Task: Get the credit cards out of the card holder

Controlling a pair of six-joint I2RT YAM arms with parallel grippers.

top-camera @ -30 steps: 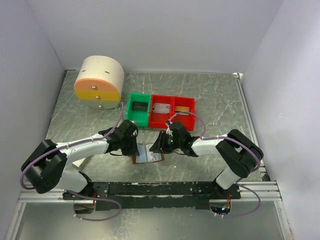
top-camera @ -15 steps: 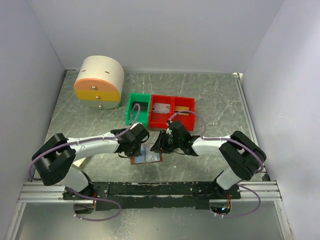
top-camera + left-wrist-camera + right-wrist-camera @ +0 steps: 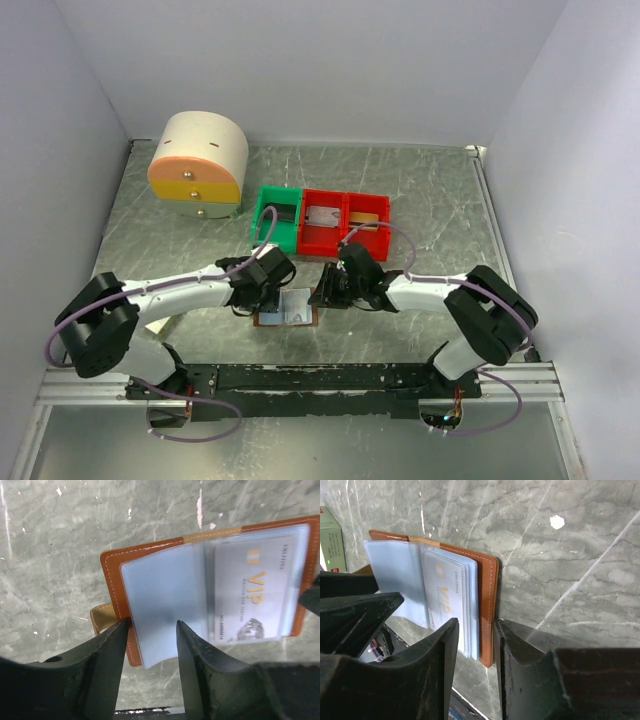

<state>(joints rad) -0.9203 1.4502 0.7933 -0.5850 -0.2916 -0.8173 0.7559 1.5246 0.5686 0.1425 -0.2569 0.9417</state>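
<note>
Location: the card holder (image 3: pixel 288 307) lies open and flat on the table (image 3: pixel 430 190), near the front edge and between both grippers.
Look: stitched brown leather, pale-blue clear sleeves, a VIP card (image 3: pixel 252 595) in one sleeve, and a tab (image 3: pixel 100 617) at the outer edge.
Handling (judged): light, floppy and likely to skid. Pin the leather border and draw the cards out by an exposed edge.
Left gripper (image 3: pixel 152 630): fingers moderately apart over the empty sleeve, holding nothing.
Right gripper (image 3: pixel 476 627): narrow gap astride the brown border. Whether it is pinching cannot be told.
</note>
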